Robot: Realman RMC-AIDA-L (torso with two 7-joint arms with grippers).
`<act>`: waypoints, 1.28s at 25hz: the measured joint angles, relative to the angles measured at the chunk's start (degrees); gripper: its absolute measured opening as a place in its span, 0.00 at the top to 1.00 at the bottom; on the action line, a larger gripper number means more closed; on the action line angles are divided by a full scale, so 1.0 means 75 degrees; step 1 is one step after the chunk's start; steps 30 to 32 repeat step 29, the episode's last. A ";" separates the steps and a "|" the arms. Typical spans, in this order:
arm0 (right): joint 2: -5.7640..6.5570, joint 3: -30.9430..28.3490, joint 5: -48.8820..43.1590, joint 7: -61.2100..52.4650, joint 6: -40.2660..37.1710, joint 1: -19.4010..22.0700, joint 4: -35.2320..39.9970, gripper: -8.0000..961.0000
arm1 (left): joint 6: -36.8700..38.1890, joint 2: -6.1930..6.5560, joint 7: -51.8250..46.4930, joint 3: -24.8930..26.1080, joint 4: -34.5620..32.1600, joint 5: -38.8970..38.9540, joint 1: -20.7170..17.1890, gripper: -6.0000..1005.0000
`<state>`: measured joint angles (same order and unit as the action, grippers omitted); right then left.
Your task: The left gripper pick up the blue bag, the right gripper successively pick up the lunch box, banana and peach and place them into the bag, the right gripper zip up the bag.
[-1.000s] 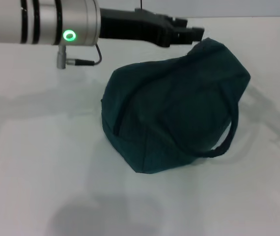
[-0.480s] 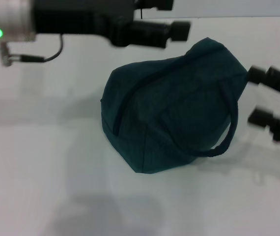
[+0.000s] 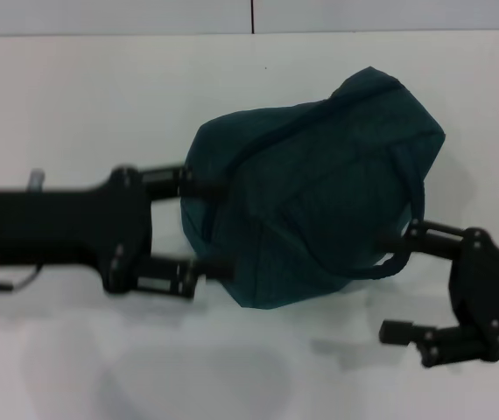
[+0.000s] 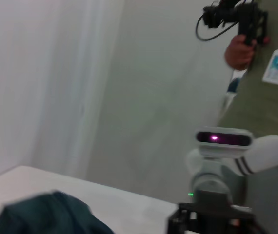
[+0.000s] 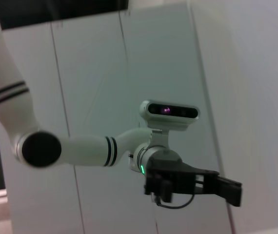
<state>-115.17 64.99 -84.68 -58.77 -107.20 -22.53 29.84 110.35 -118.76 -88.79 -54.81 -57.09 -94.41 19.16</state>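
Head view: blue bag (image 3: 311, 184) between both grippers' open jaws.

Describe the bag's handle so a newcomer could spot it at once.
On the white table sits the blue bag, a dark teal fabric lump. Its handle is the thin padded loop hanging off the side toward the right gripper, the only strap standing clear of the body.

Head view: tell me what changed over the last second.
The left claw swung from above the far end of the blue bag over to its near-left side, fingers open astride the edge. The right claw came in from the right to the bag's near-right side, open by the handle. The bag stayed put, closed.
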 joint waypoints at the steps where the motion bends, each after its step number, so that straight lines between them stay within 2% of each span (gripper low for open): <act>1: -0.0003 0.0098 -0.0036 0.0048 0.0092 -0.0014 -0.0016 0.08 | 0.0070 0.0022 0.0271 -0.0001 0.0319 -0.0042 -0.0015 0.12; 6: -0.0017 0.0475 -0.0050 0.0120 0.0536 -0.0108 -0.0026 0.08 | 0.0225 0.0262 0.1242 0.0015 0.1750 -0.0233 -0.0037 0.12; 9: -0.0021 0.0522 -0.0053 0.0160 0.0631 -0.0155 -0.0025 0.08 | 0.0276 0.0314 0.1623 0.0047 0.2080 -0.0241 -0.0127 0.12; 17: -0.0036 0.0534 -0.0011 0.0159 0.0636 -0.0225 -0.0023 0.08 | 0.0288 0.0289 0.1923 0.0066 0.2166 -0.0232 -0.0354 0.12; 32: -0.0042 0.0501 0.0018 0.0128 0.0489 -0.0217 -0.0017 0.08 | 0.0298 0.0262 0.2159 0.0067 0.2183 -0.0181 -0.0431 0.12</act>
